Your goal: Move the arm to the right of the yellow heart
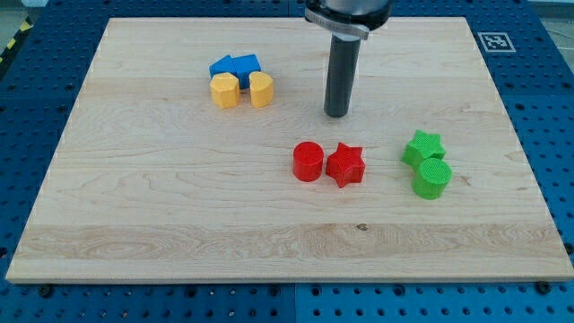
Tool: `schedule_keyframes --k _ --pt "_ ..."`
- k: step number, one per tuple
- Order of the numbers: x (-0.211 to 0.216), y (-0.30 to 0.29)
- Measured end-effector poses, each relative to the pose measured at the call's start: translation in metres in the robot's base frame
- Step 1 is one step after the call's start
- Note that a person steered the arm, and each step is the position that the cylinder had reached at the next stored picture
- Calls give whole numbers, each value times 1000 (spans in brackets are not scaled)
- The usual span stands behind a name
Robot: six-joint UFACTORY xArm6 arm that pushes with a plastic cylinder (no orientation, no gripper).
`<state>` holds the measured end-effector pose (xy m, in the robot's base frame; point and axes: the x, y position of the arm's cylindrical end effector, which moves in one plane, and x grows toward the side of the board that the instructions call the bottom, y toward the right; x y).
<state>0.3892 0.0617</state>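
Observation:
The yellow heart [261, 90] lies on the wooden board [179, 206] at the upper left of centre, next to a yellow hexagon-like block [224, 91] on its left. Blue blocks [235, 66] sit just above the two yellow ones, touching them. My tip [336, 114] stands on the board to the right of the yellow heart, a clear gap away, slightly lower in the view. It touches no block.
A red cylinder [308, 161] and a red star [345, 165] lie below the tip. A green star [422, 147] and a green cylinder [431, 178] lie at the right. A fiducial marker [495, 41] sits at the board's top right corner.

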Motion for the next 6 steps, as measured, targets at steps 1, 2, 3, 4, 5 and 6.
schedule_keyframes --k 1,2,3,4,5,6 --pt "-7 0" --pt "-7 -2" --pt "-8 -2" --pt "-8 -2" --pt "-14 -2" --pt "-29 -13"
